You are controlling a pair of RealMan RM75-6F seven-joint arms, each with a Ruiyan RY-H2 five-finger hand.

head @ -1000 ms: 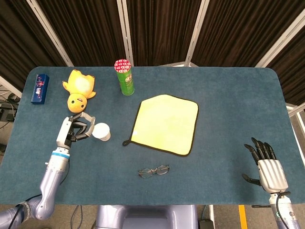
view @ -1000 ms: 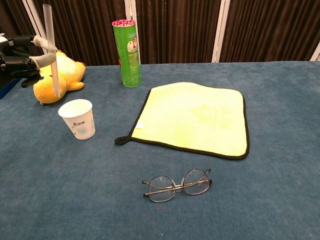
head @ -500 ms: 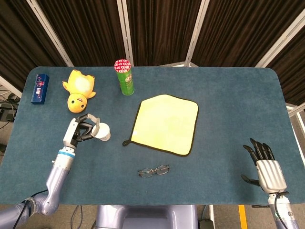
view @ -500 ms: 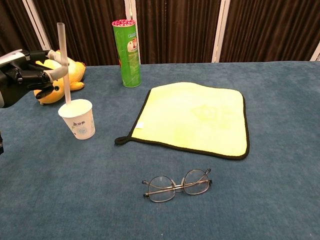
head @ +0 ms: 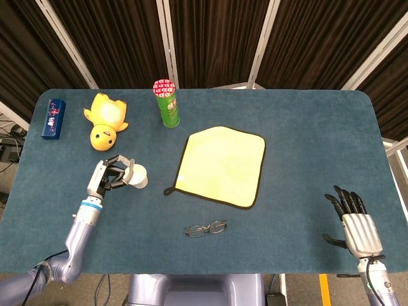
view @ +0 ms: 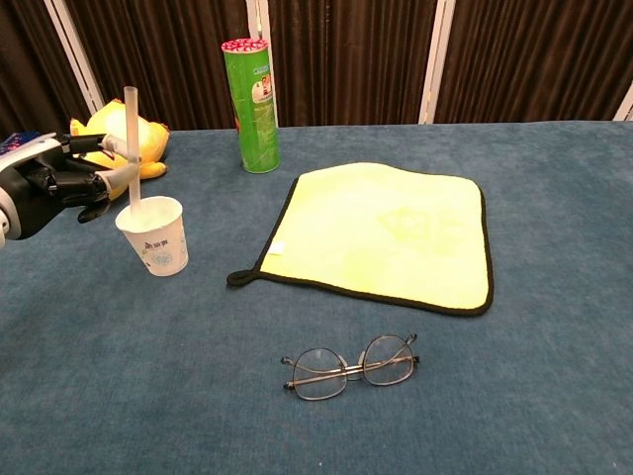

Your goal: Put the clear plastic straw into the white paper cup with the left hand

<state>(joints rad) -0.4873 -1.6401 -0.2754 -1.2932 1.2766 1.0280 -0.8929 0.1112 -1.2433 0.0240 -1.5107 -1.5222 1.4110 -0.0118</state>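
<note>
On the blue felt tabletop (head: 306,146), the left hand (head: 108,176) sits near the left edge, its fingers curled above the white paper cup (head: 137,176). Whether they hold anything cannot be made out from this high angle. The right hand (head: 354,217) hovers near the front right corner, fingers spread, holding nothing. A yellow square cloth with dark trim (head: 221,166) lies mid-table (one corner loop toward the cup), thin wire-rimmed glasses (head: 205,228) in front of it.

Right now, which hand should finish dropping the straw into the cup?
Left. The left hand already holds the straw upright with its lower end inside the cup. The right hand hovers open at the table's near right.
</note>
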